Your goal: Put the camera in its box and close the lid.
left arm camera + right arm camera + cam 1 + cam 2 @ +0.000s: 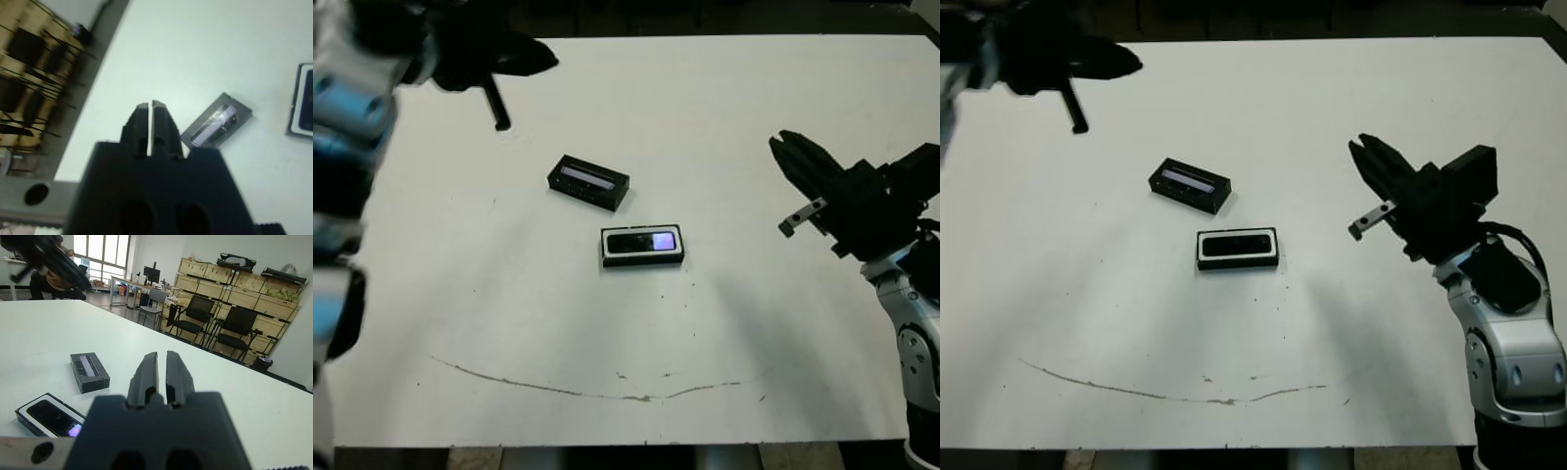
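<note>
The black camera [643,241], its glossy face reflecting purple, lies inside the white-lined box [642,261] at mid-table. The lid [588,182], black with a greyish window strip, rests on the table just behind and to the left of the box, apart from it. My left gripper [548,59] hangs raised over the far left of the table, shut on nothing. Off to the right of the box, my right gripper [781,145] is also shut and empty. The right wrist view shows the camera [51,417] in the box and the lid [88,371] beyond it.
A thin brownish line [587,392] curves across the white table [724,108] near its front edge. Chairs [195,316] and stacked crates [244,289] stand beyond the table in the right wrist view.
</note>
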Action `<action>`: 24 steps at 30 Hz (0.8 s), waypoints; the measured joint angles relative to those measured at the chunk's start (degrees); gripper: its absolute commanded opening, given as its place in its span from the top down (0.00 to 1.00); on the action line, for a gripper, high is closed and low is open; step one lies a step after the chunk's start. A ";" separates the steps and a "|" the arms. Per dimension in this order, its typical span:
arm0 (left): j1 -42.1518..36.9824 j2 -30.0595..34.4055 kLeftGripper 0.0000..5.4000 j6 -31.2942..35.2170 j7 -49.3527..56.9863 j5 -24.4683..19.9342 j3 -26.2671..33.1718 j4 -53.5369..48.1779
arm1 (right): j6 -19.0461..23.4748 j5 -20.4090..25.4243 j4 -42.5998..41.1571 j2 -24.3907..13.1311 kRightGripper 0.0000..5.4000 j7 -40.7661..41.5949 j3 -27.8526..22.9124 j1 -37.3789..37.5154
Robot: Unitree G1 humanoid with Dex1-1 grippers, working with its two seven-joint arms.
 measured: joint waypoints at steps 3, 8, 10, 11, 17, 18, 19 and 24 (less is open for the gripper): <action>-3.41 -6.61 1.00 -2.06 0.95 3.03 -1.40 12.58 | 0.01 1.05 0.01 -0.19 1.00 -0.01 -1.85 0.24; -4.31 -14.34 1.00 -8.32 15.37 7.43 -1.00 23.30 | 0.54 2.83 0.12 -0.42 1.00 -0.63 -3.56 1.58; -4.22 -16.51 1.00 -10.29 21.50 8.02 -0.10 25.81 | 0.34 2.33 0.53 -0.42 1.00 -1.08 -3.59 2.60; -4.06 -17.43 1.00 -11.21 24.02 8.34 0.27 26.95 | -0.04 2.12 0.70 -0.42 1.00 -1.16 -3.66 3.09; -1.12 -21.61 1.00 -14.12 33.32 10.16 1.44 31.28 | -1.40 2.02 1.80 -0.42 1.00 -0.92 -3.90 5.21; -0.72 -21.90 1.00 -14.81 33.87 10.47 1.44 31.60 | -1.45 2.02 1.85 -0.42 1.00 -0.94 -3.90 5.51; -0.45 -22.11 1.00 -15.46 34.29 10.79 1.45 31.81 | -1.52 1.95 1.88 -0.42 1.00 -0.97 -3.90 5.85; 0.88 -23.11 1.00 -17.36 35.67 11.57 1.82 32.39 | -1.74 0.65 1.88 -0.56 1.00 -1.13 -3.33 6.83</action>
